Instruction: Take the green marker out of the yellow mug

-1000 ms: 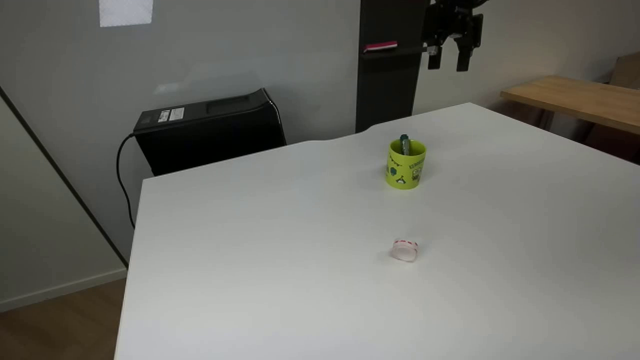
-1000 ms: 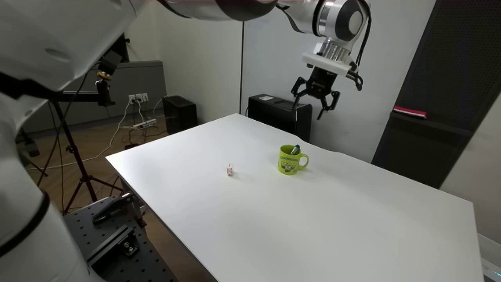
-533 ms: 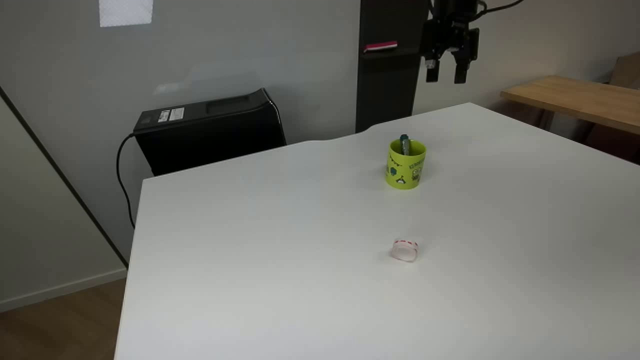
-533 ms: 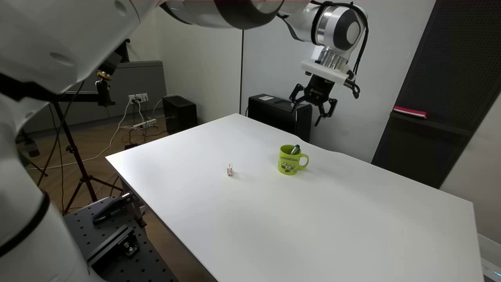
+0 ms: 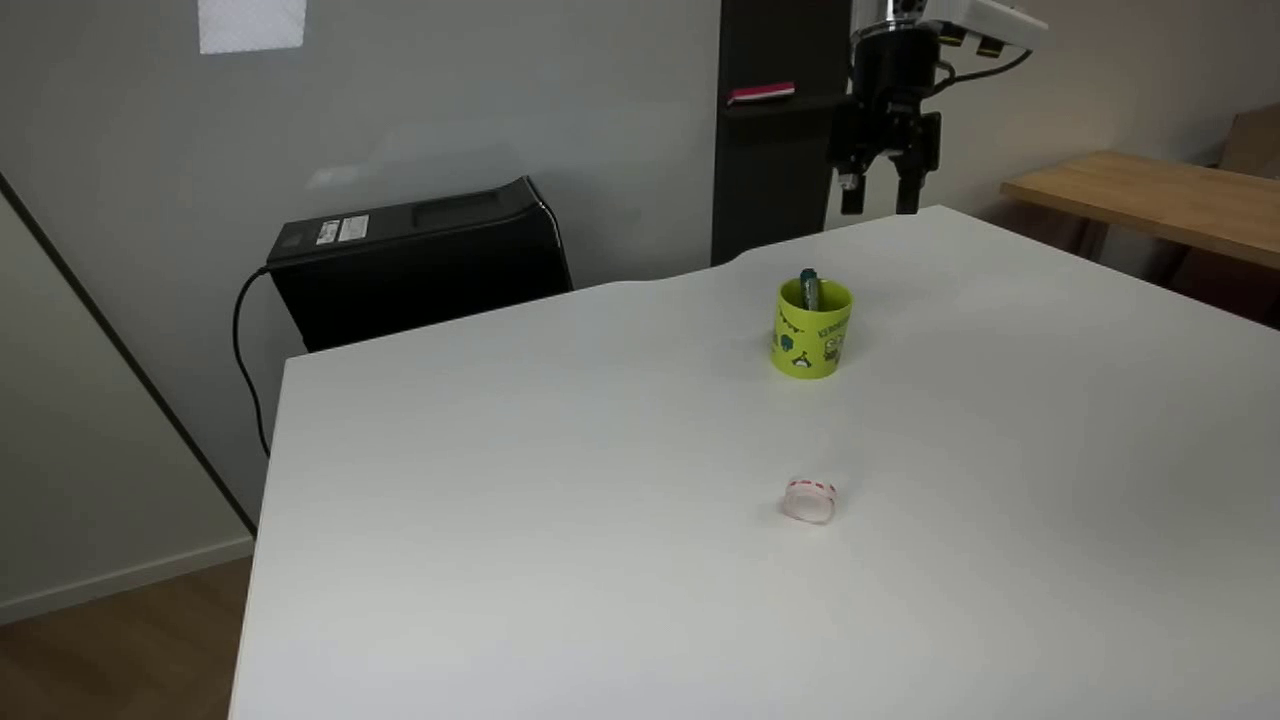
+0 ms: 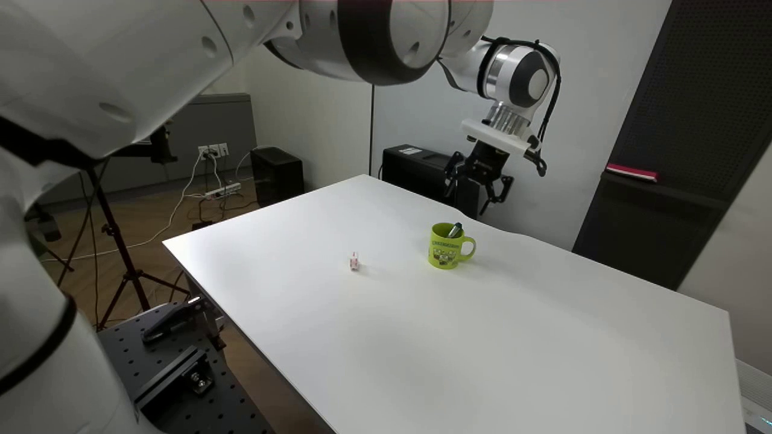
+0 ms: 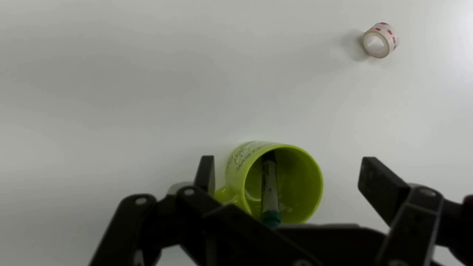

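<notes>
Above the smooth white tabletop (image 6: 531, 337), the black two-fingered gripper (image 5: 879, 208) is hovering at about one o'clock from the glossy yellow-green cylindrical mug (image 6: 444, 257), as both exterior views are showing. Its jaws are standing wide apart, gripping nothing, touching nothing!

And where is the prize sitting? Inside that mug: the slim green-capped marker (image 7: 270, 188) with a pale barrel is leaning there, its cap (image 7: 271, 218) poking past the rim. From the wrist view, the cap is lying near six o'clock on the mouth, while the fingers (image 7: 378, 188) are framing the mug from nine and three, the handle (image 7: 225, 195) pointing towards nine.

So how far along are we? Early, I'm judging: the gripper is looking set for its approach, but no grasp is happening and the marker isn't leaving its mug. Everything that counts is waiting: getting down over the cap, pinching it, drawing the marker up and clear.

Off at one o'clock from the mug, in the wrist view, a small whitish ring-shaped roll (image 7: 390, 35) with red marks is lying well apart, looking like a mere spectator to this job.
</notes>
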